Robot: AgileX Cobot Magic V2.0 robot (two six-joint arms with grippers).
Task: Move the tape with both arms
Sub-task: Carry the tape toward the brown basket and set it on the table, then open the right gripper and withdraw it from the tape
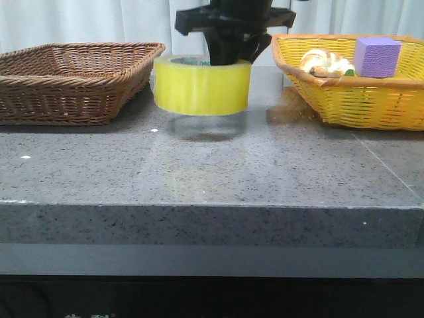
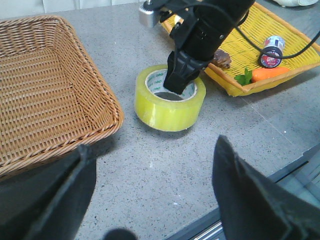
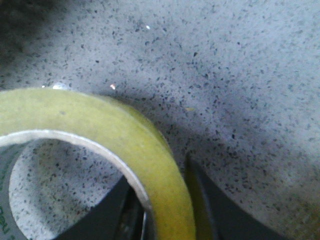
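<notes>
The tape (image 1: 202, 86), a fat yellow roll with a white core and green print, hangs level a little above the grey table, its shadow beneath it. My right gripper (image 1: 230, 50) comes down from above and is shut on the roll's wall, one finger inside the core and one outside. The left wrist view shows the same grip (image 2: 180, 82) on the tape (image 2: 170, 102). In the right wrist view the tape (image 3: 100, 125) sits between the fingers of the right gripper (image 3: 165, 200). My left gripper (image 2: 151, 145) is open and empty, near the table's front edge, well short of the tape.
An empty brown wicker basket (image 1: 73, 79) stands at the left, also in the left wrist view (image 2: 45, 95). A yellow basket (image 1: 358, 99) at the right holds a purple cube (image 1: 376, 56), a carrot (image 2: 267, 74), a small can (image 2: 272, 50) and other items.
</notes>
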